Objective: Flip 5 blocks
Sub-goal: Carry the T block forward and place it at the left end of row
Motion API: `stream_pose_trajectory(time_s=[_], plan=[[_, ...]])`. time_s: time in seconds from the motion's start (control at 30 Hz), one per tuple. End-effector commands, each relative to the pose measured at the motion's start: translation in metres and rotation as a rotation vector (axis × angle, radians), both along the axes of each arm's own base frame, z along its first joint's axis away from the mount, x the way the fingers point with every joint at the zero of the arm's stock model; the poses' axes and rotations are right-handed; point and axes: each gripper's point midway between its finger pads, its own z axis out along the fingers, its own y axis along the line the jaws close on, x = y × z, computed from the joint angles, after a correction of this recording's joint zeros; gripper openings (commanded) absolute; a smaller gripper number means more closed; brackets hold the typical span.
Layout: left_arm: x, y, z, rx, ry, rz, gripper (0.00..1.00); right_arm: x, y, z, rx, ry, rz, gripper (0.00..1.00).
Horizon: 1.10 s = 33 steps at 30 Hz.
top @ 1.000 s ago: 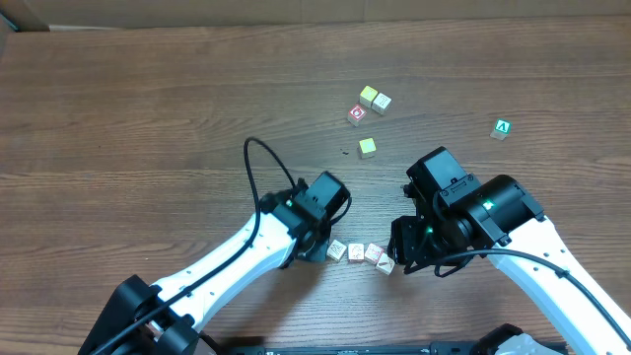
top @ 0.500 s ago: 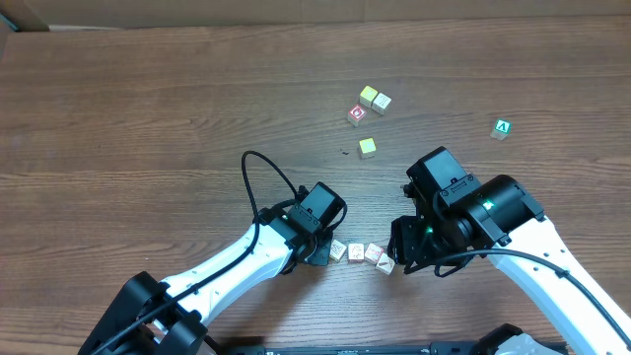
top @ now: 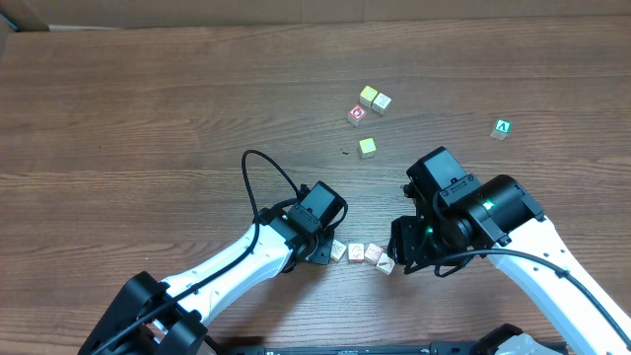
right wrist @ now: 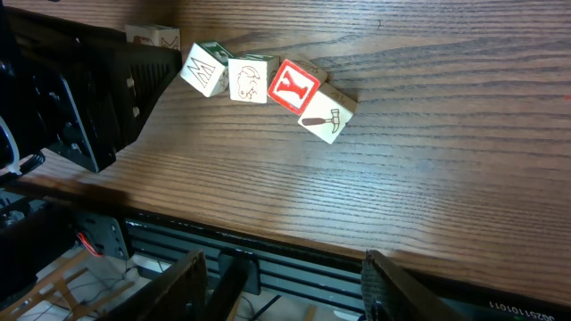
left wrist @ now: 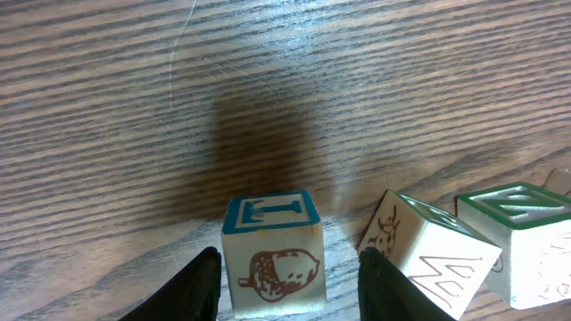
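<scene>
Wooden blocks (top: 356,253) sit in a short row at the table's (top: 148,118) near edge, between your grippers. Your left gripper (left wrist: 290,272) straddles the acorn block (left wrist: 272,254), jaws partly open, not clamping it. Your right gripper (right wrist: 285,272) gapes wide and empty near the hammer block (right wrist: 326,117). Farther off lie yellow cubes (top: 367,147) and a green "A" cube (top: 503,128).

Five pale printed blocks (right wrist: 248,78) in a loose row on the bench (top: 148,118); acorn block (left wrist: 272,254) upright, M block (left wrist: 428,254) just beside, askew.
</scene>
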Motion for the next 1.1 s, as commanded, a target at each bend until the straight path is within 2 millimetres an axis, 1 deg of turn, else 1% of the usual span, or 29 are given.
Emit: stream_pose_trajectory(time_s=[0.0, 0.1, 0.27, 0.4, 0.43, 0.53, 0.67, 0.7, 0.73, 0.8, 0.83, 0.87, 0.97, 1.07], plan=[[0.007, 0.004, 0.004, 0.008, -0.028, 0.014, 0.42, 0.005, 0.003, 0.012, 0.026, -0.044, 0.004, 0.57], [0.012, 0.005, 0.007, -0.004, -0.032, 0.025, 0.43, 0.005, 0.003, 0.012, 0.026, -0.044, 0.004, 0.57], [0.01, -0.001, 0.008, -0.032, -0.014, 0.004, 0.42, 0.005, 0.003, 0.012, 0.026, -0.044, 0.004, 0.57], [0.013, 0.002, 0.012, -0.023, -0.027, -0.01, 0.37, 0.005, 0.003, 0.012, 0.026, -0.044, 0.004, 0.57], [0.016, 0.005, 0.015, -0.016, -0.038, 0.0, 0.38, 0.005, 0.003, 0.012, 0.026, -0.044, 0.004, 0.57], [0.027, 0.011, 0.033, -0.031, -0.076, 0.031, 0.38, 0.005, 0.003, 0.012, 0.026, -0.044, 0.004, 0.57], [0.039, 0.019, 0.064, -0.06, -0.14, 0.067, 0.46, 0.005, 0.003, 0.012, 0.026, -0.044, 0.004, 0.57], [0.04, 0.023, 0.068, -0.056, -0.152, 0.073, 0.45, 0.005, 0.003, 0.012, 0.026, -0.044, 0.004, 0.57], [0.038, 0.035, 0.071, -0.03, -0.152, 0.103, 0.41, 0.005, 0.003, 0.012, 0.026, -0.044, 0.004, 0.57], [0.031, 0.048, 0.067, 0.0, -0.109, 0.135, 0.21, 0.004, 0.003, 0.012, 0.025, -0.042, 0.006, 0.57], [0.026, 0.056, 0.061, 0.026, -0.072, 0.153, 0.1, 0.004, 0.002, 0.012, 0.024, -0.04, 0.005, 0.57], [0.021, 0.062, 0.057, 0.043, -0.045, 0.169, 0.05, 0.004, 0.002, 0.012, 0.024, -0.039, 0.006, 0.57], [0.008, 0.074, 0.037, 0.079, 0.047, 0.193, 0.04, 0.003, 0.002, 0.011, 0.022, -0.038, 0.006, 0.57], [0.002, 0.075, 0.017, 0.102, 0.103, 0.176, 0.04, 0.003, 0.002, 0.011, 0.022, -0.037, 0.006, 0.57]])
